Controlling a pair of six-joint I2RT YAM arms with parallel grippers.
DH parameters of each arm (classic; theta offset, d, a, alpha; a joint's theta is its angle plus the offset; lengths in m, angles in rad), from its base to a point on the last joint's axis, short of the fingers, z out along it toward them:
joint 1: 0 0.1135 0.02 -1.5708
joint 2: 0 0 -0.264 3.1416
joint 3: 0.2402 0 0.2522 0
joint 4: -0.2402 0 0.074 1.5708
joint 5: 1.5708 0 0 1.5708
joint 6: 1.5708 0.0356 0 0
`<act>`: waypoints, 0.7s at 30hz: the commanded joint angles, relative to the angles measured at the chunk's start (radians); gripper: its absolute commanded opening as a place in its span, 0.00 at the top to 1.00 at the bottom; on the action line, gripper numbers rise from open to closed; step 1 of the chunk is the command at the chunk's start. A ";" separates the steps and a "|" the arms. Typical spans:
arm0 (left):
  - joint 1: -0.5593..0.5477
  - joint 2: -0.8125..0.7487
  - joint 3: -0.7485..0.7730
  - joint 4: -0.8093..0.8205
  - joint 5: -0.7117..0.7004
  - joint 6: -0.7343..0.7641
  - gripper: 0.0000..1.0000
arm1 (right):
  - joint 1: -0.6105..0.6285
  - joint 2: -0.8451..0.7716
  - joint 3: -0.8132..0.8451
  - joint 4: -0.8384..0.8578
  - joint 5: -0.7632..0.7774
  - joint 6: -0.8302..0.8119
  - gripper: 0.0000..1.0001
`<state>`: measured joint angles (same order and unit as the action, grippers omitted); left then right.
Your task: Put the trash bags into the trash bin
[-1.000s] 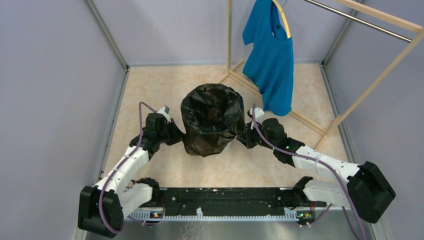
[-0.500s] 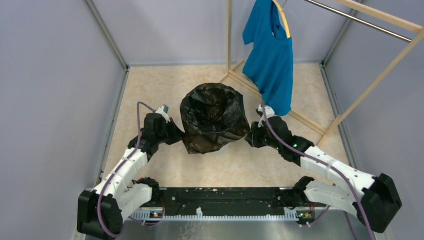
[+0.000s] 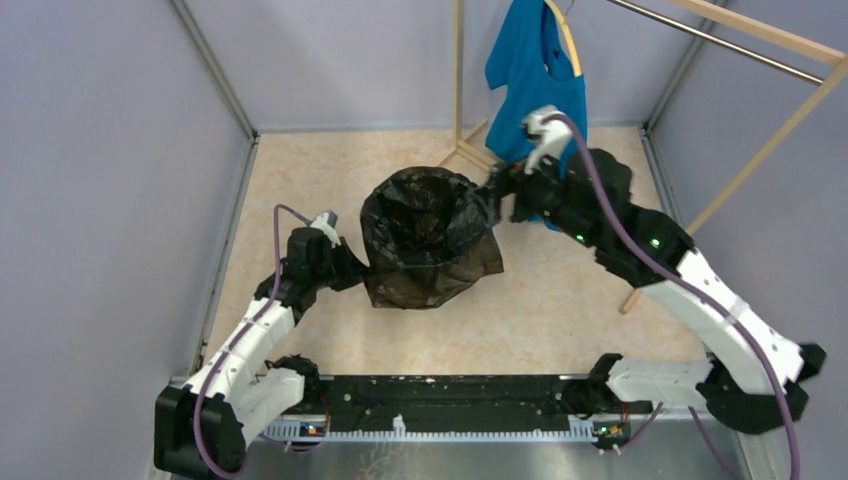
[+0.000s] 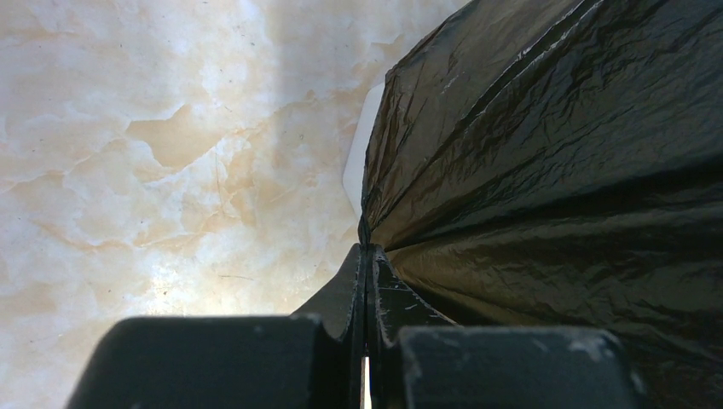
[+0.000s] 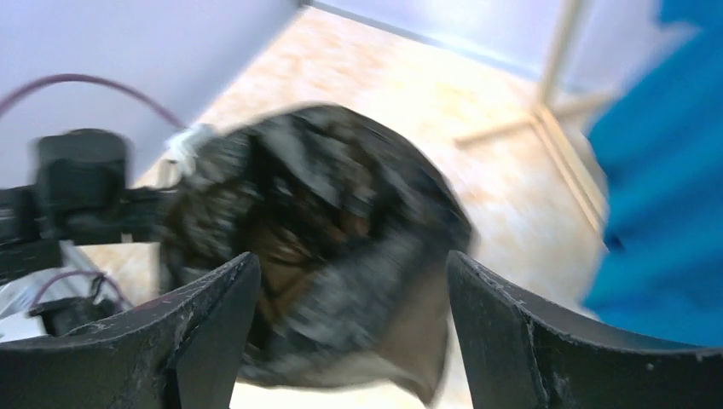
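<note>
The black crinkled trash bag (image 3: 430,240) stands open-mouthed in the middle of the table, draped over the trash bin. Only a white sliver of the trash bin (image 4: 361,149) shows, beside the bag (image 4: 554,153). My left gripper (image 3: 352,272) is at the bag's left side, jaws shut (image 4: 367,251) on a pinched fold of the plastic. My right gripper (image 3: 497,193) hovers raised at the bag's back right, close to the blue shirt. Its fingers stand wide apart (image 5: 351,257) with nothing between them, and the blurred bag (image 5: 341,221) lies below.
A blue T-shirt (image 3: 540,120) hangs on a wooden clothes rack (image 3: 720,40) at the back right, just behind my right wrist. The rack's foot bars (image 3: 470,150) lie on the marble-patterned table. Grey walls close in on the left, back and right.
My right gripper has opened, let go of the bag's right edge, and swung up and back toward the shirt. The bag's right side now hangs loose. The left gripper keeps its hold.
</note>
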<state>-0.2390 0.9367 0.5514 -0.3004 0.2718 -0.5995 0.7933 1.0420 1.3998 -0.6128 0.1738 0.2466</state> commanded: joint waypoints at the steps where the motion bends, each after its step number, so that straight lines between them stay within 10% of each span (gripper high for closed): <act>1: 0.003 -0.019 0.004 0.015 0.014 -0.006 1.00 | 0.199 0.278 0.234 -0.045 0.072 -0.162 0.20; 21: 0.003 -0.052 0.018 0.004 0.013 0.022 1.00 | 0.183 0.754 0.337 -0.239 -0.051 -0.201 0.78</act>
<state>-0.2390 0.8928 0.5514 -0.3176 0.2726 -0.5957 1.0019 1.7706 1.7409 -0.8421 0.2249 0.0444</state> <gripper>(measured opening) 0.006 0.269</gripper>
